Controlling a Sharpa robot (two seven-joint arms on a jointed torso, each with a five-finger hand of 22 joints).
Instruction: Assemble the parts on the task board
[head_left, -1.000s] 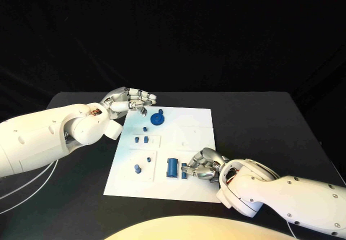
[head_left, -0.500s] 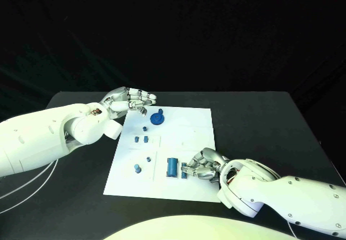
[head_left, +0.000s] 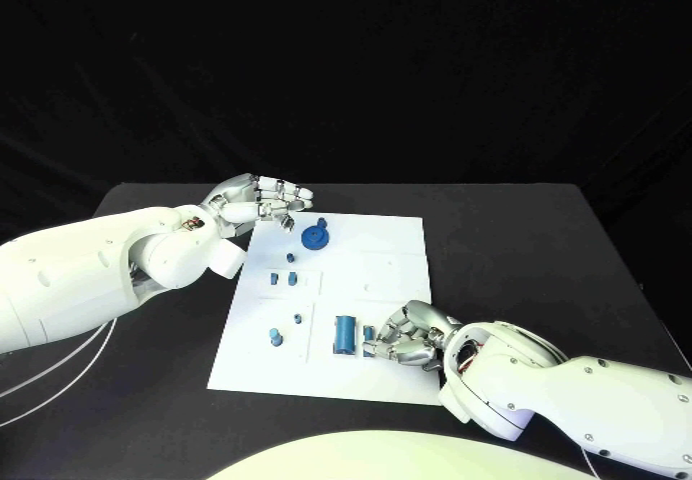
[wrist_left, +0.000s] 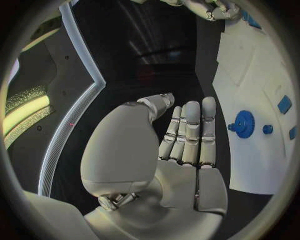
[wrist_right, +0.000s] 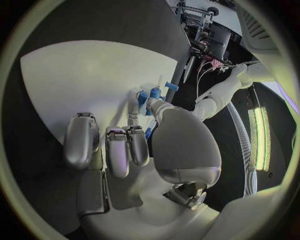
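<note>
Your right hand (head_left: 408, 335) curled its fingers at a small blue piece (head_left: 369, 333) lower centre, grip unclear; your left hand (head_left: 264, 200) hovered with straight, close-set fingers, holding nothing.

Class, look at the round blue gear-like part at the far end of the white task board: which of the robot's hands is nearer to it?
Left. The left hand hovers just beside the round blue gear-like part, at the white task board's far corner. The right hand is at the near end, by the long blue part.

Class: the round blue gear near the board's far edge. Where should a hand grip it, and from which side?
Probably from above. The gear appears to lie flat on the board, so pinch its rim with the fingers. The left hand is nearest, beside the board's far left corner, fingers apart and holding nothing.
</note>
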